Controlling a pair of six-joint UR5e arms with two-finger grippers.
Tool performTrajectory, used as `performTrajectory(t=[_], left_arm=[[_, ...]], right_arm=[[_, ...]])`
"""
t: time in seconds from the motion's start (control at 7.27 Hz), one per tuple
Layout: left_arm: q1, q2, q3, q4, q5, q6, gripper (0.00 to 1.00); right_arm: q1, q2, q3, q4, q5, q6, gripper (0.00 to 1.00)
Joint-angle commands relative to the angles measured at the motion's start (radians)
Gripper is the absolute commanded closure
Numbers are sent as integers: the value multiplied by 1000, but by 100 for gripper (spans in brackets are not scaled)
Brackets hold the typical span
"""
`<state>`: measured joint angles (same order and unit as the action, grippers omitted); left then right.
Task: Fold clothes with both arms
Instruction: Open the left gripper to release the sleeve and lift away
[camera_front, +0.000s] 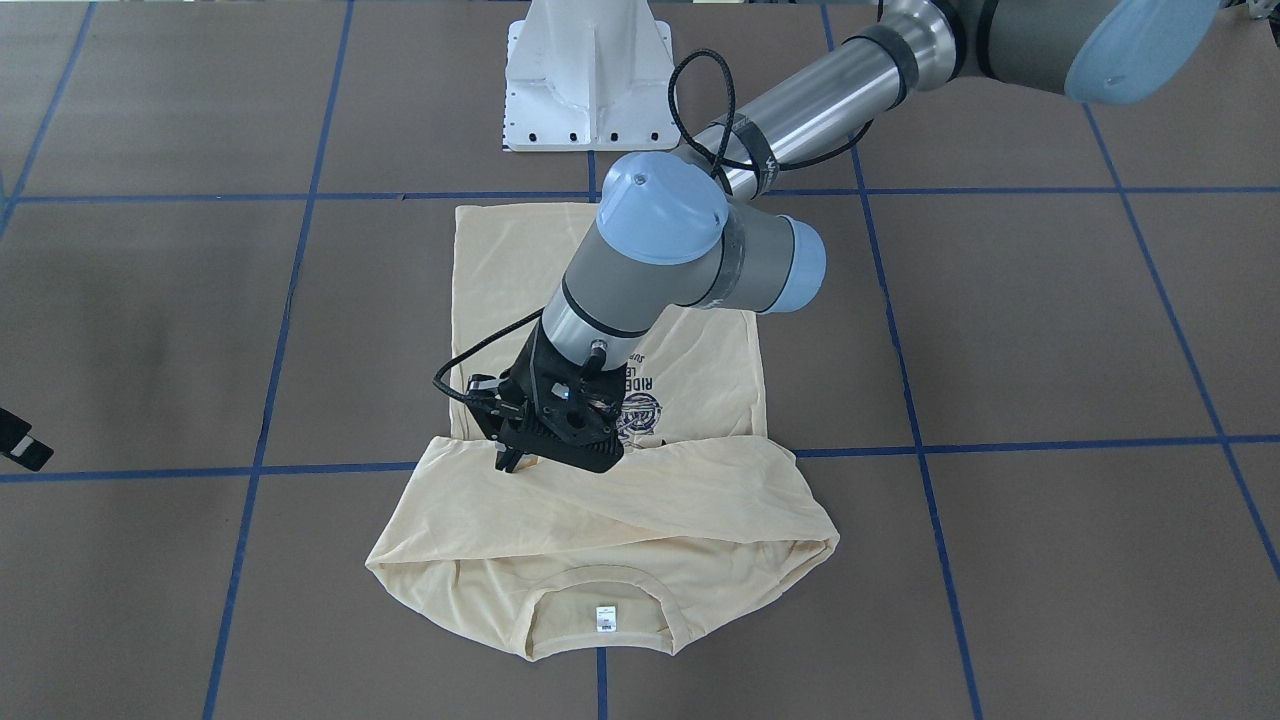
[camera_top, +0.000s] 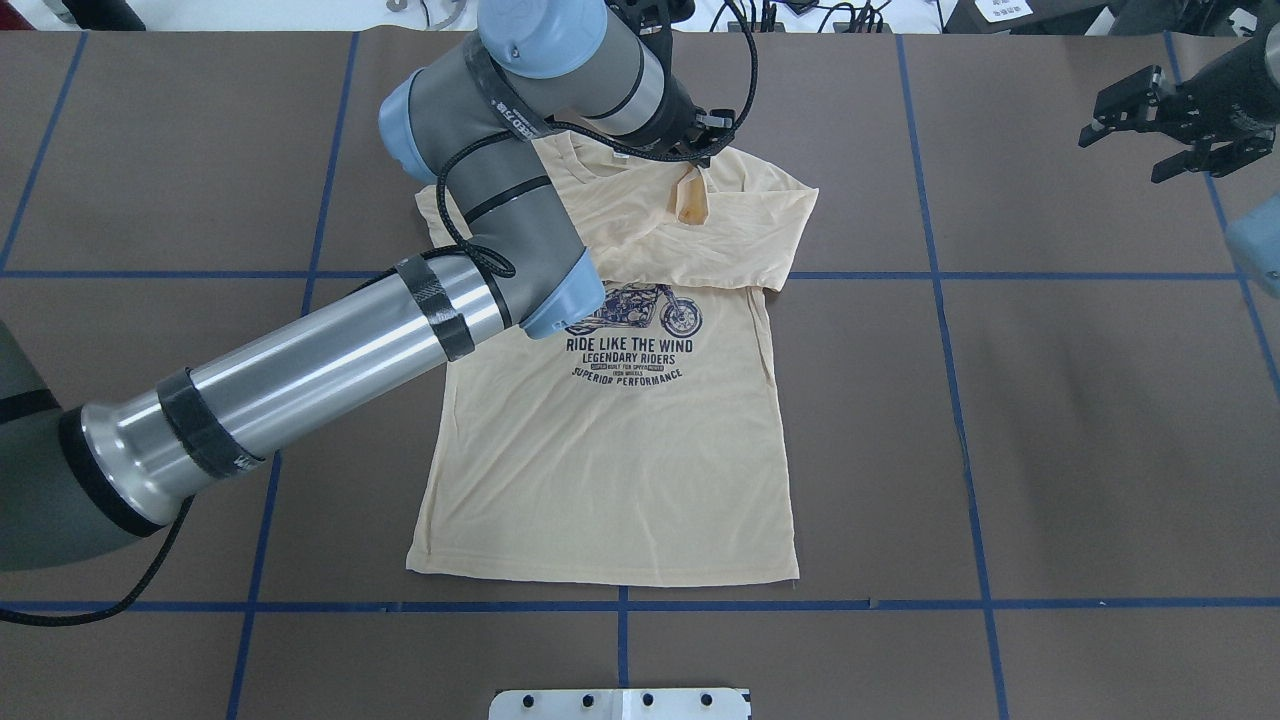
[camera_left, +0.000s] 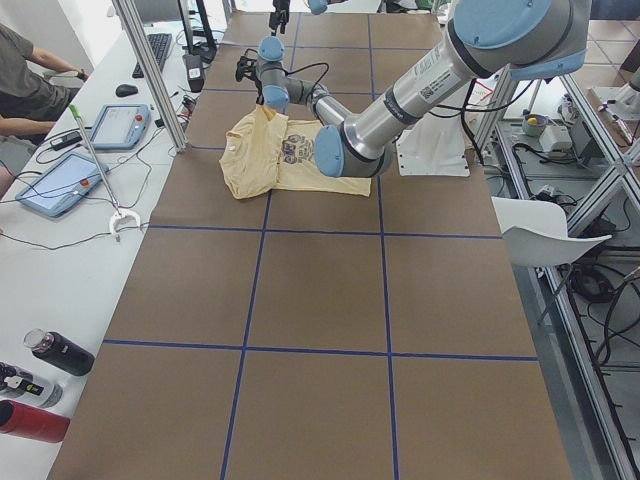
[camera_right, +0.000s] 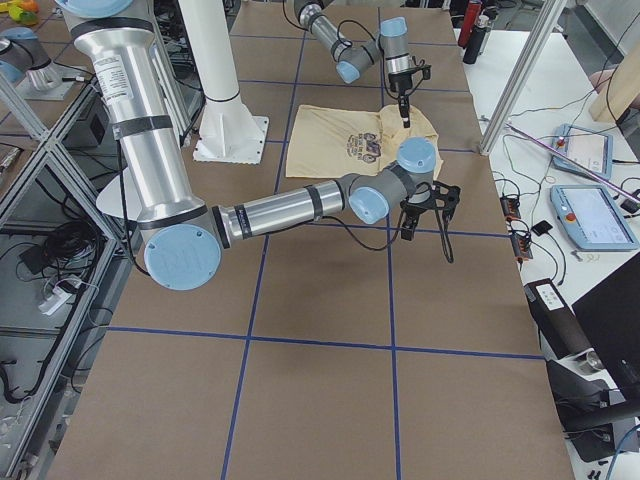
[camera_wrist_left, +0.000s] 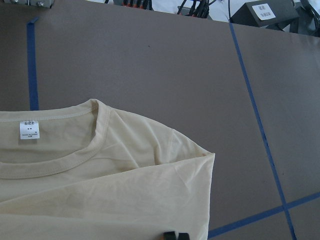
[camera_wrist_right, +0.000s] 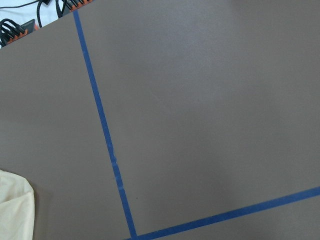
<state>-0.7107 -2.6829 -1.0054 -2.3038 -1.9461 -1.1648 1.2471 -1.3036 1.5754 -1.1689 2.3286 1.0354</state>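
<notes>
The cream-yellow T-shirt (camera_top: 620, 450) lies flat, print up, its sleeves folded across the chest below the neck. The neck label (camera_front: 606, 618) shows at the collar. My left gripper (camera_front: 508, 462) stands over the folded sleeve near the collar, shut on a pinch of sleeve fabric that tents up (camera_top: 690, 200). In the left wrist view its fingertips (camera_wrist_left: 175, 235) are together at the bottom edge over the shirt (camera_wrist_left: 100, 190). My right gripper (camera_top: 1165, 125) hangs open above bare table, far to the right of the shirt, holding nothing. Only a corner of the shirt (camera_wrist_right: 15, 210) shows in its wrist view.
The white pedestal base (camera_front: 585, 75) stands just behind the shirt's hem. Blue tape lines (camera_top: 940, 275) grid the brown table. A side table with tablets (camera_left: 60, 180), bottles (camera_left: 55, 352) and a seated person lies beyond the far long edge, with metal posts (camera_left: 150, 70).
</notes>
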Motion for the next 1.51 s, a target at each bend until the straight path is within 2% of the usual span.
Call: performTrajectory(t=[0.0,0.14,0.28,0.41,0.55,0.69,0.83,1.1,1.24,1.38], left_arm=[[31,-31,71,-72,65,-82,92],[33,-41,85,-77,67,-110,80],[33,-48,111,-109,72,-146,54],[33,-52,123,-132,72,-195,10],[31,-54,117,-132,69,-244,0],[27,-49,100,-131,64,-252,0],[19,-13,33,-114,40,-251,0],[-1,226,-278,-45,-89,-249,0],[-3,364,-468,36,-91,-240,0],[-4,464,-596,103,-90,-239,0]], right_arm=[[0,3,0,0,0,0,1],[0,1,0,2,0,2,1],[0,-2,3,2,0,2,1],[0,-2,6,3,1,3,1],[-1,0,12,3,3,17,1],[-1,-2,26,3,6,34,1],[-14,-6,53,5,11,107,1],[-95,-128,226,15,-3,277,1],[-132,-167,280,15,-6,340,1],[-206,-171,317,15,-68,424,1]])
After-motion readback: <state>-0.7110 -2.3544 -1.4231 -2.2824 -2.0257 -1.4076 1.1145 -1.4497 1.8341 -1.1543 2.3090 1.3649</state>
